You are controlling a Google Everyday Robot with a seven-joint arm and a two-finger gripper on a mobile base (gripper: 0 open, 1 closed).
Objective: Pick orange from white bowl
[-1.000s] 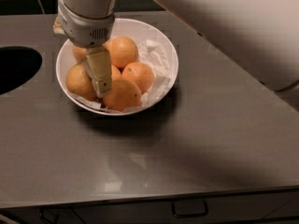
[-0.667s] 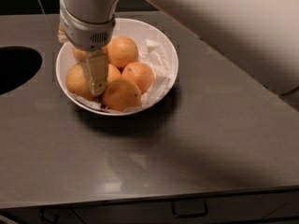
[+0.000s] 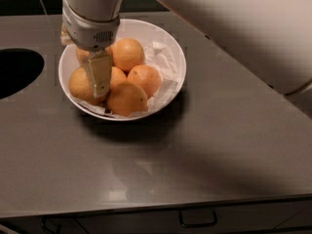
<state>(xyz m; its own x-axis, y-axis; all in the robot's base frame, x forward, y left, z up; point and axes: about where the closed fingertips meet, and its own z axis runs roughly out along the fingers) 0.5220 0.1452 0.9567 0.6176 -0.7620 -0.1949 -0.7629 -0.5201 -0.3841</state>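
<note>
**Camera view.** A wide, shallow, glossy white bowl [image 3: 178, 57] lined with crumpled white paper [image 3: 163, 57] stands on a flat grey metal table [image 3: 219, 155], towards the far left corner and near a dark round opening [image 3: 14, 72] at the left edge. The pale arm's tan two-finger gripper [image 3: 100, 90] hangs above the bowl's left side, its tip over the fruit. Whether it is spread or pressed together cannot be told.

The task's large, pale yellow-orange, dimpled orange [image 3: 126, 100] lies at the bowl's near rim, just right of the gripper but not touching it. A similar large pale fruit [image 3: 80, 85] lies just left of the gripper, and smaller, deeper-coloured oranges [image 3: 128, 54] are piled behind.

**Hazards (judged).**
- The gripper hangs over two look-alike fruits, so it may take the left one.
- Smooth, rounded skin may squirt out of an off-centre pinch.
- A sideways nudge may roll the pile or snag the paper.

**Orientation.** The orange looks nearly spherical, with no clear long axis. Its small dark speck faces the table's right edge.
</note>
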